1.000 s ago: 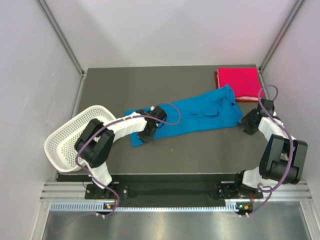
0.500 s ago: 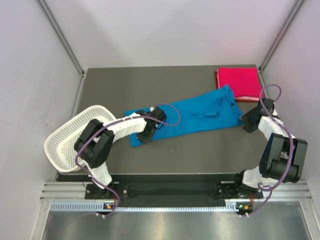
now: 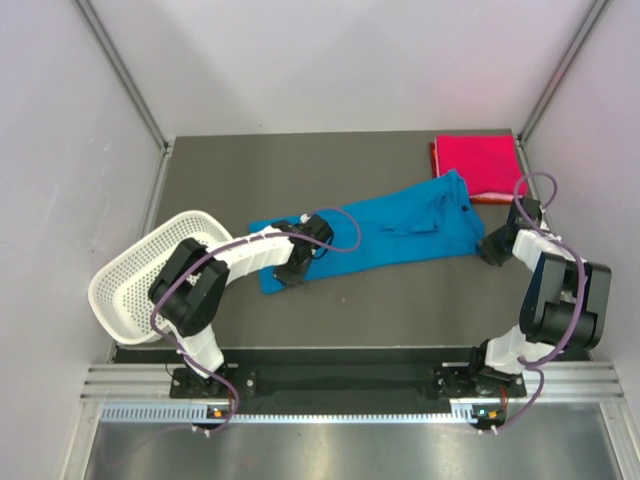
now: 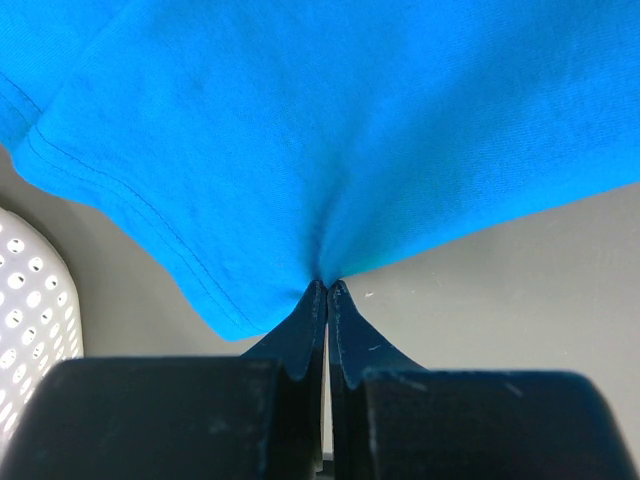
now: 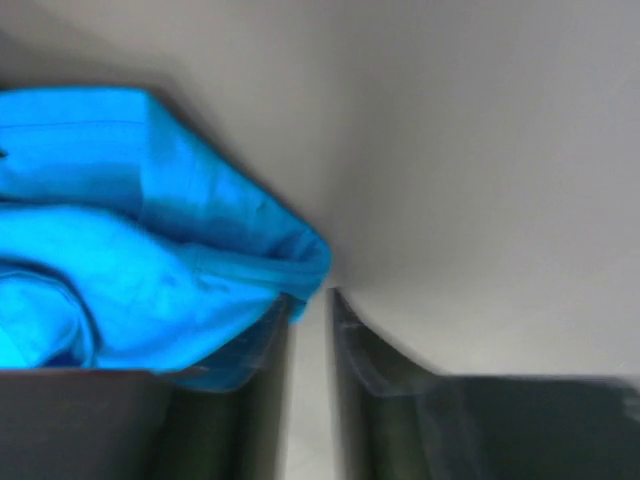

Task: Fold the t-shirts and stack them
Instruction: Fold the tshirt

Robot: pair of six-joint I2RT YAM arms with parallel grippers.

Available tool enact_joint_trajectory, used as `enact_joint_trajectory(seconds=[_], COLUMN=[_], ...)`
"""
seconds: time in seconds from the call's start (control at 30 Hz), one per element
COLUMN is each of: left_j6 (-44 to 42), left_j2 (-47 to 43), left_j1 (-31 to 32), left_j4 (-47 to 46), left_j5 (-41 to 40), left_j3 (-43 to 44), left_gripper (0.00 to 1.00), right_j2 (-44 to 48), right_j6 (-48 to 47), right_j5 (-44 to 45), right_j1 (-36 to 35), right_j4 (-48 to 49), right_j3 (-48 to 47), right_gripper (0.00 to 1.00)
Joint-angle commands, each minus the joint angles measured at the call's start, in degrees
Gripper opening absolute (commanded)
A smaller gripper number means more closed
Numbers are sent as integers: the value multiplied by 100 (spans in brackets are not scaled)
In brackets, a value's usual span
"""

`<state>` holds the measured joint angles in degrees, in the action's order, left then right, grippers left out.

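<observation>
At the centre of the bench (image 3: 400,305), the blue t-shirt (image 3: 400,230) lies in a long, rumpled band running from near left to far right. Its far right end reaches the near left corner of the pink-red t-shirt (image 3: 478,165), which lies folded into a flat rectangle in the far right corner of the bench. The left gripper (image 4: 327,290) is clamped on the blue t-shirt's near left hem, jaws pressed together, with the cloth puckering into the pinch. The right gripper (image 5: 312,293) sits low at the shirt's right end, jaws slightly apart. Bare bench shows through the gap, and a folded edge of blue cloth lies against one fingertip. A white mesh basket (image 3: 130,285) sits tilted at the bench's left edge, beside the left arm.
</observation>
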<state>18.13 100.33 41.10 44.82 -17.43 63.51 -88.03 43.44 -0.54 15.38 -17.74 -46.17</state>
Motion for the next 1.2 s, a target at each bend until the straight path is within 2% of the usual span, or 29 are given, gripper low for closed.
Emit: enact_joint_trajectory(seconds=[0.0,0.07,0.33,0.47,0.77,0.97,1.03,1.07,1.17], left_j6=[50,59,138,191,735,1034,1139,1166,1254], left_j2=[-146,-172,-444,-567,-418,-181,-50,-23,-163], left_j1=[64,108,266,442,1214,1602,1655,1708,1752], left_j4=[325,361,484,537,765,932,1011,1098,1292], left_j5=[-59,-67,108,406,609,557,434,364,56], left_j3=[118,145,83,48,-154,-198,-224,-216,-119], left_gripper=[0,0,0,0,0,0,2,4,18], right_j2=[-74,-118,365,970,1929,2106,2044,1974,1973], right_j6=[-37,-142,-424,-626,-1127,-970,-960,-1012,-1065], right_j5=[352,510,1143,1284,1108,889,749,635,599], right_j1=[-61,-52,105,509,1476,1740,1758,1767,1767], right_j4=[113,8,-757,-1187,-1873,-2286,-2383,-2444,-2673], right_j3=[-181,-278,-314,-59,521,627,566,505,145], right_gripper=[15,0,0,0,0,0,7,19,31])
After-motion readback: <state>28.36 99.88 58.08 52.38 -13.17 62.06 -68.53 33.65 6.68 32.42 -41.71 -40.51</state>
